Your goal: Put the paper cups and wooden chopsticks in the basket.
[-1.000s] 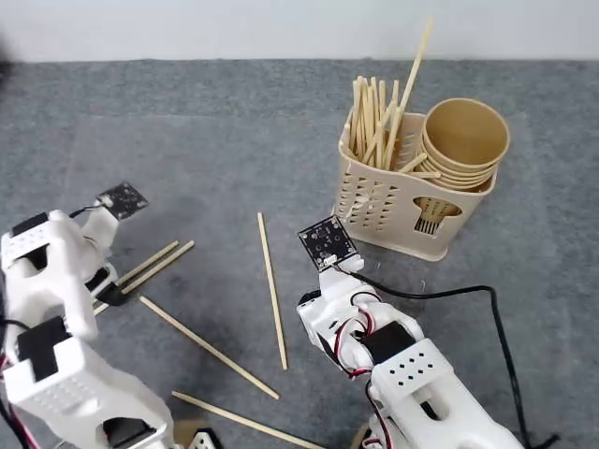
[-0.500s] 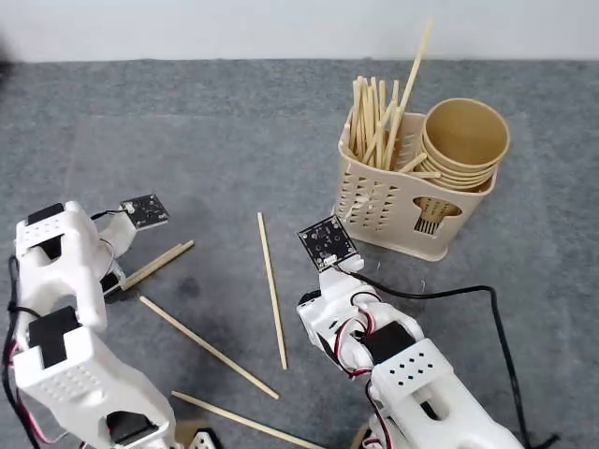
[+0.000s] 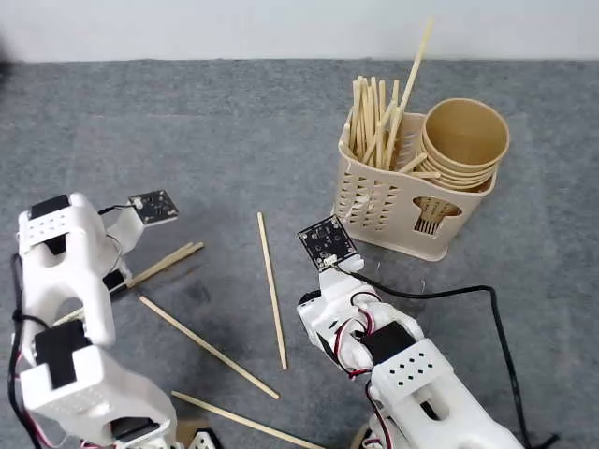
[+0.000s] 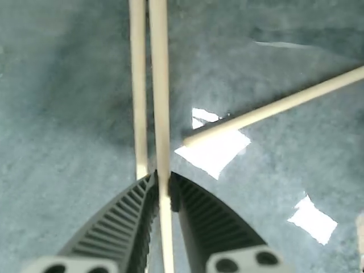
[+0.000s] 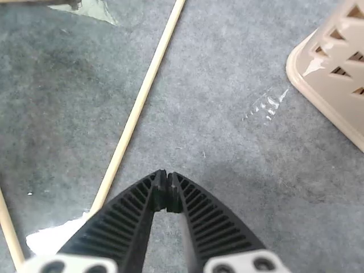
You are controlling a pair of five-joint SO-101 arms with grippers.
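Observation:
My left gripper [image 4: 161, 179] is shut on one wooden chopstick [image 4: 158, 85], held near its middle and raised a little off the grey mat. From above, that chopstick [image 3: 167, 261] sticks out to the right of the left arm [image 3: 61, 267]. My right gripper [image 5: 166, 190] is shut on nothing, low over the mat between a loose chopstick [image 5: 139, 108] and the basket's corner [image 5: 330, 79]. The beige basket [image 3: 393, 210] at the back right holds several chopsticks [image 3: 374, 117] and stacked paper cups [image 3: 465, 140].
Four single chopsticks lie loose on the mat: one [image 3: 272, 288] beside the held one, one beside the right arm [image 3: 360, 332], one [image 3: 208, 346] slanting in front of the left arm, one [image 3: 248, 421] near the front edge. A black cable [image 3: 468, 292] trails right of the right arm.
The left arm has swung to the right and up with one chopstick in its gripper, lifting it off the mat. The right arm has kept still.

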